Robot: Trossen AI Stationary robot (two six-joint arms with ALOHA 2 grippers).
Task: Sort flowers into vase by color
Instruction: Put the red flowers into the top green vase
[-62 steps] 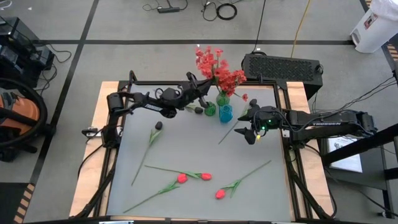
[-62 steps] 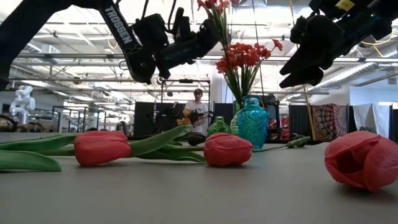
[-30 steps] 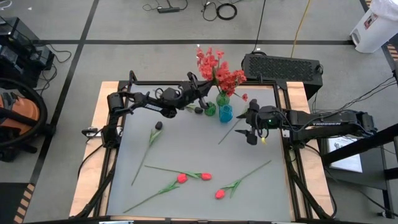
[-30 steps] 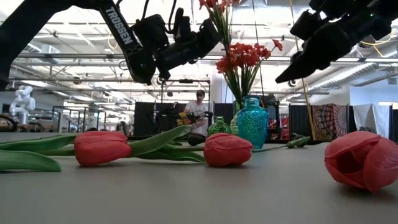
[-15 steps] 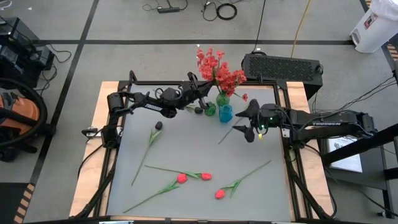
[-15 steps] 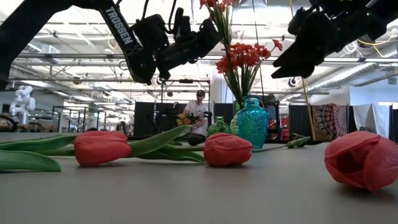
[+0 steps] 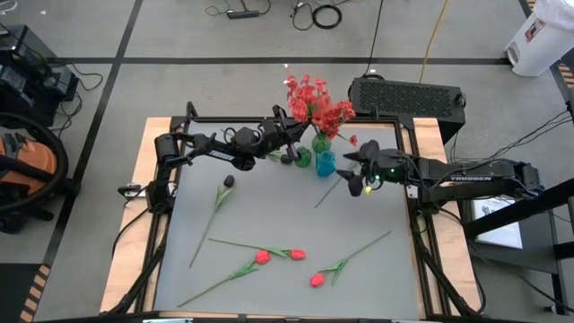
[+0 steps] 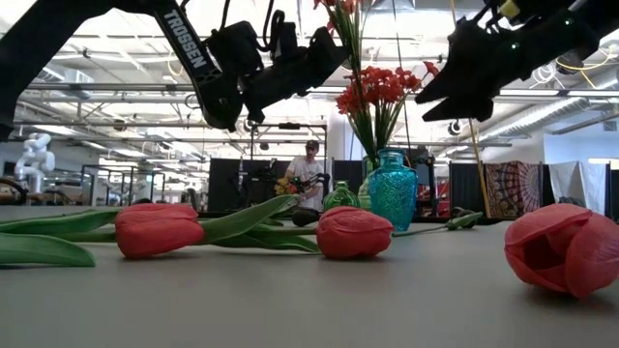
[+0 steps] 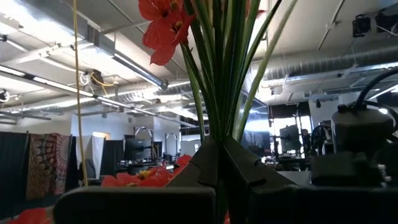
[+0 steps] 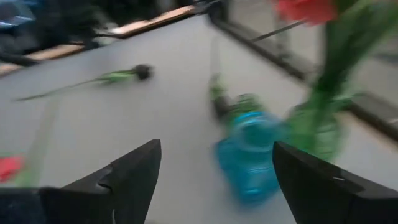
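My left gripper [image 7: 289,136] is shut on a bunch of red flowers [image 7: 306,90] at the table's far edge, above and just left of the vases. A second red bunch [image 7: 334,115] stands in a green vase [image 7: 320,144]. Beside it are a blue vase [image 7: 325,163] and another green vase [image 7: 303,158]. My right gripper [image 7: 352,170] hovers open just right of the blue vase [image 10: 249,155]. A dark-budded flower [image 7: 229,180] and three red tulips [image 7: 262,257] [image 7: 297,255] [image 7: 317,280] lie flat on the table. My left gripper pinches several thin green stems [image 9: 217,118] of the red flowers between its two fingers [image 9: 249,174]. The fingers slant upward, coming from the table's left side. The blossoms [image 8: 334,10] stand above the fingertips; the stems' lower ends are hidden behind the gripper.
A loose green stem [image 7: 327,193] lies on the table under my right gripper. A small dark bud [image 7: 287,159] lies left of the vases. The grey tabletop [image 7: 269,215] between the vases and the tulips is bare but for the loose stem. A person [image 8: 308,169] stands in the room beyond the table.
My right gripper has rolled about its own axis and tipped, and its fingertips have swung toward the table's far edge and the vases. It has stayed open. My left gripper and its red bunch have kept still.
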